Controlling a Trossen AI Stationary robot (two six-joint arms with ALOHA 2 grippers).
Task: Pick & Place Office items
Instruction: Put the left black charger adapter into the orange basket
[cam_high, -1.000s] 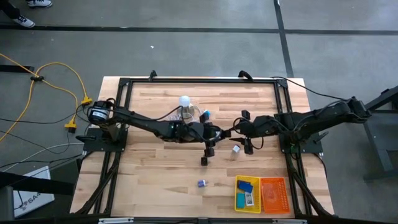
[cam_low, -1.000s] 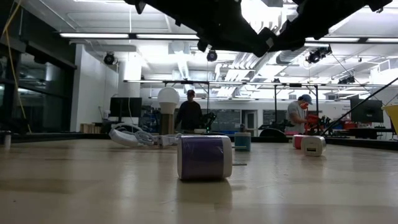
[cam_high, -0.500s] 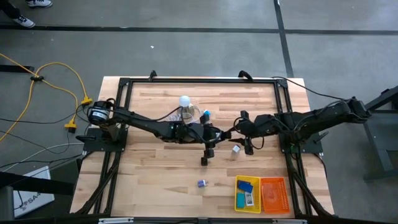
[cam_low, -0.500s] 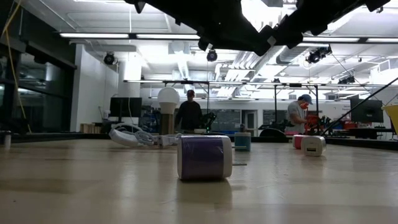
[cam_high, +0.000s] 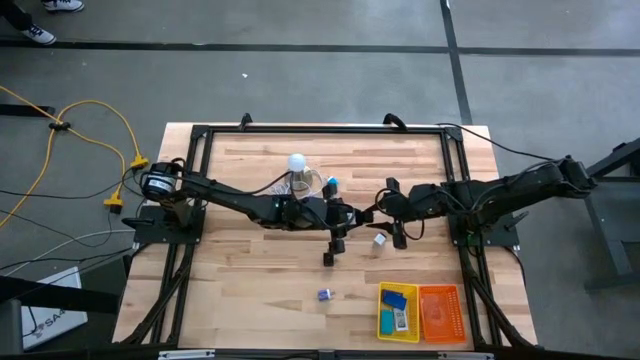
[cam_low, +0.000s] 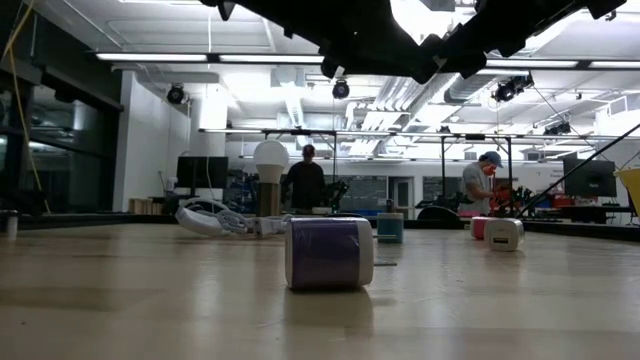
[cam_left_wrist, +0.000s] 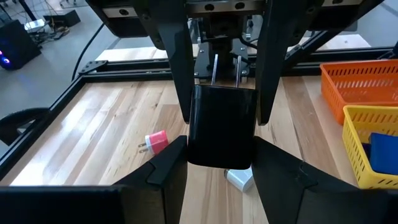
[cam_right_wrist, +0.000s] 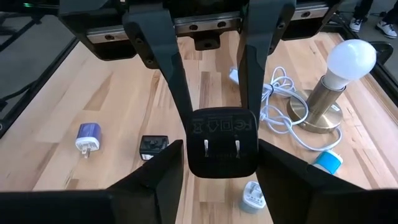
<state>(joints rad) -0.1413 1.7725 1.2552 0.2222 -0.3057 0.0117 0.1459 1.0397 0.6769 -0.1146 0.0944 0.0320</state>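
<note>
left pincer (cam_left_wrist: 221, 134) + right pincer (cam_right_wrist: 221, 140) | both clamp one boxy black plug (cam_left_wrist: 221, 127) | two metal prongs

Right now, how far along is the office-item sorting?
Done: two blue items lie in the yellow tray. In hand: the left tool and right tool both grip one black charger, apparently a handover. Left: the white charger, black adapter and purple-white charger on the table.
</note>
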